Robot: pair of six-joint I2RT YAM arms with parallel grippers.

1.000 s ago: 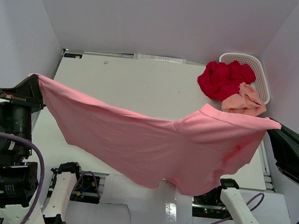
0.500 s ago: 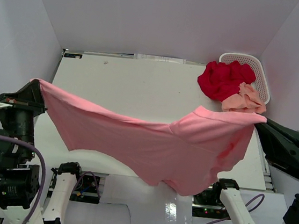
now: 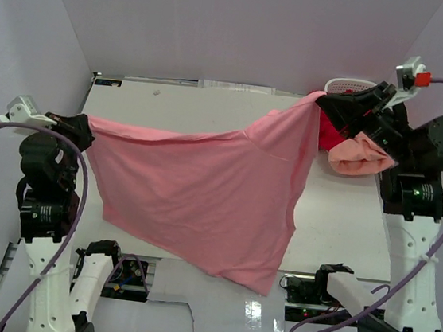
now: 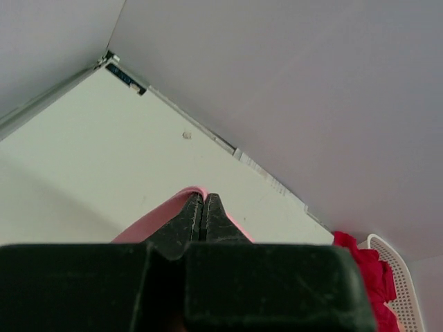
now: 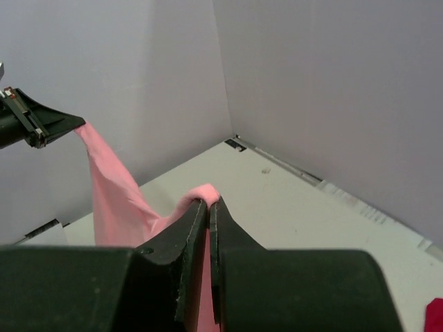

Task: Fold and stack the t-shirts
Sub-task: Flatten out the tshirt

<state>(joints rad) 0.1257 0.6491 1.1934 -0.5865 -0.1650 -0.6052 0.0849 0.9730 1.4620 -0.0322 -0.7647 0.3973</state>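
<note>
Has swung right pincer (image 3: 322, 99) up toward far basket (image 3: 349, 84), keeps it and left pincer (image 3: 89, 123) clamped on opposite edges of pink t-shirt (image 3: 203, 188), stretching it airborne over bench (image 3: 180, 105), likely to spread it for folding.

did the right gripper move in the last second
Yes. The right gripper, shut on the pink t-shirt, moved up and left in the top view, from well short of the white basket to right by it.

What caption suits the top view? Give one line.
Left gripper and right gripper hold the pink t-shirt spread above the table.
</note>
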